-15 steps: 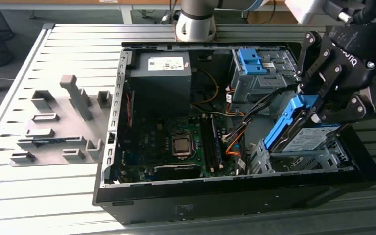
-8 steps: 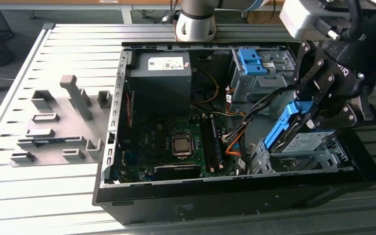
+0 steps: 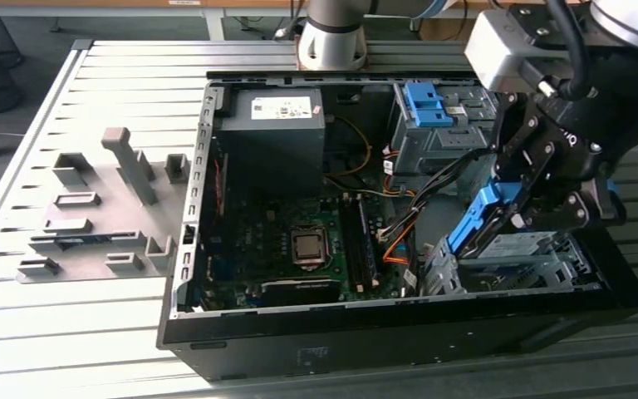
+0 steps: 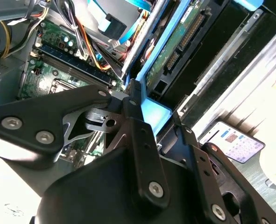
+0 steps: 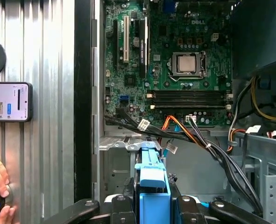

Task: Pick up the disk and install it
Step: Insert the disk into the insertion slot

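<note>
So the disk [image 3: 483, 218] is in my jaws right now, held on edge over the drive cage [image 3: 513, 270] at the front corner of the open PC case [image 3: 408, 332], on the exterior view's right. Its blue rail is the bit you can spot best: in the first wrist view the disk [image 5: 150, 186] sits dead centre with the black fingers [image 5: 184, 205] pressed up on either side of it, so the gripper [image 3: 518, 208] is closed on it, only as wide as the drive is thick. In the second wrist view I can see the disk's [image 4: 175, 51] green circuit-board side running along the cage's metal wall.

Judging from this, I'm mid-insertion, drive lined up with the bay but not seated. The way to do this bit well, I reckon: keep the rails square to the cage guides, go slow and straight, and don't let it tilt or it'll jam.

Also watching the cable bundle [image 5: 212, 149], orange and black leads draped right next to the cage, near enough to snag. The motherboard [image 5: 175, 60] is well apart from it all, so no worries there.
</note>
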